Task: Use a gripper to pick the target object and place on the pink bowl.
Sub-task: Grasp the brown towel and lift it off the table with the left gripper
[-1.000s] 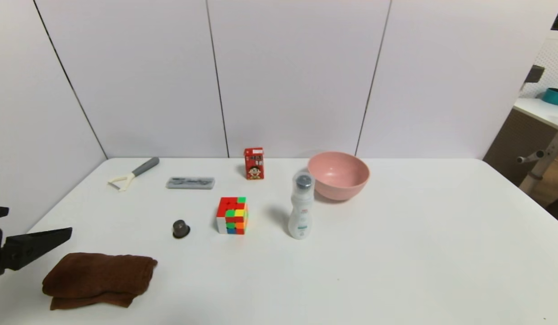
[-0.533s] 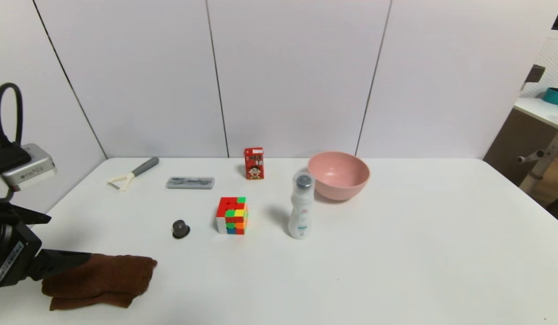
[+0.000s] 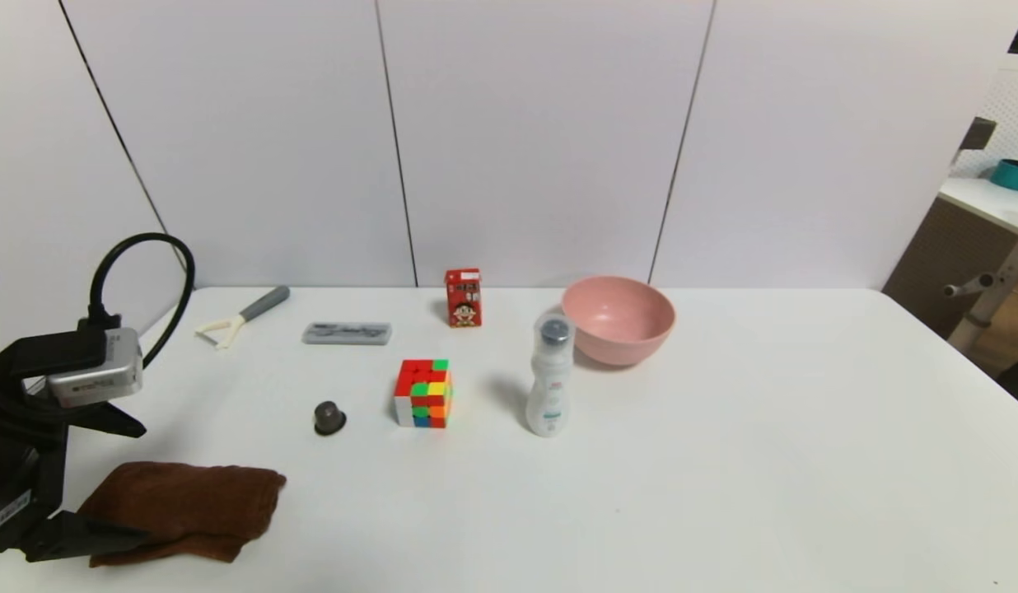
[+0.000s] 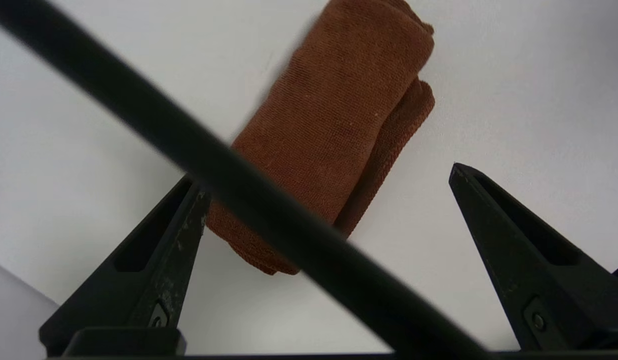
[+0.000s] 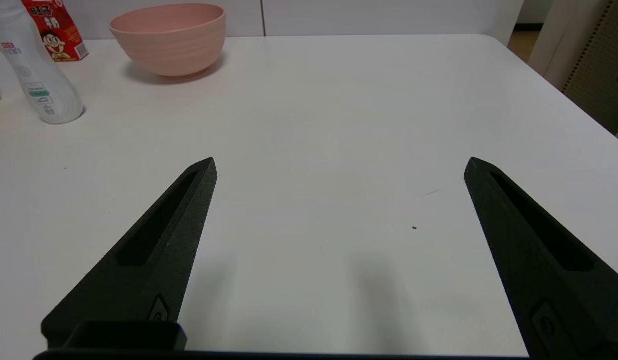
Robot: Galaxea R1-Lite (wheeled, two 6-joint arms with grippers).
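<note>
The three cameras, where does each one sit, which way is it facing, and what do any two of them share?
Head view: on the robot's head, facing forward and down over the table; the left tool shows by the towel.
Left wrist view: on the left wrist, facing down at the towel between the open left tool's fingers.
Right wrist view: on the right wrist, low over the table, facing the bowl past the open right tool.
Shared: head and right wrist views both show the bowl and bottle.

Bright even light, soft shadows, blurred cable (image 4: 269,200) up close
</note>
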